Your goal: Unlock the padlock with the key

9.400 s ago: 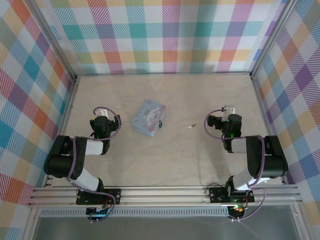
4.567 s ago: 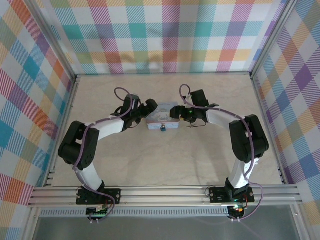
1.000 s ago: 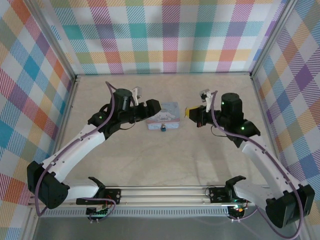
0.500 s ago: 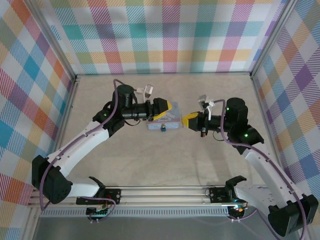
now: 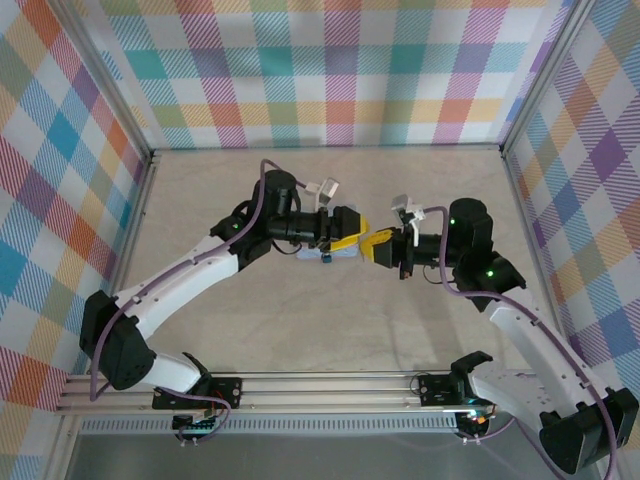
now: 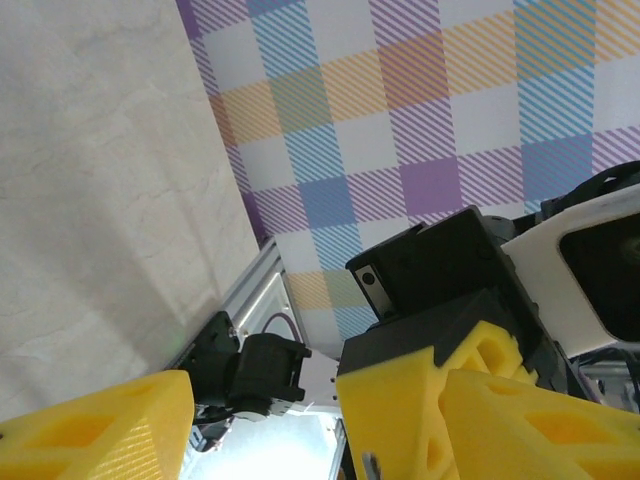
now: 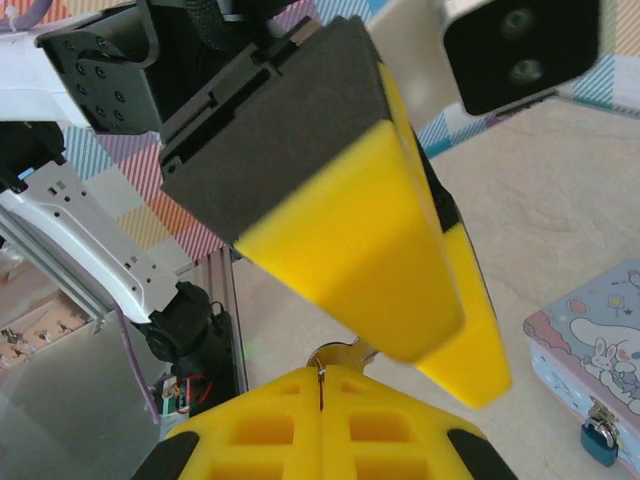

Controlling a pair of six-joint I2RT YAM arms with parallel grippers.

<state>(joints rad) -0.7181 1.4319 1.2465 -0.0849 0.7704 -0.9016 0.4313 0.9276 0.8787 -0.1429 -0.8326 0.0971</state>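
The right gripper (image 7: 322, 388) has its 2 yellow fingers pressed together on the key (image 7: 336, 353), whose silvery end projects from the tips. The left gripper (image 5: 350, 238) meets it tip to tip above the tin (image 7: 585, 335), fingers apart. The padlock (image 7: 598, 441) hangs at the tin's front clasp
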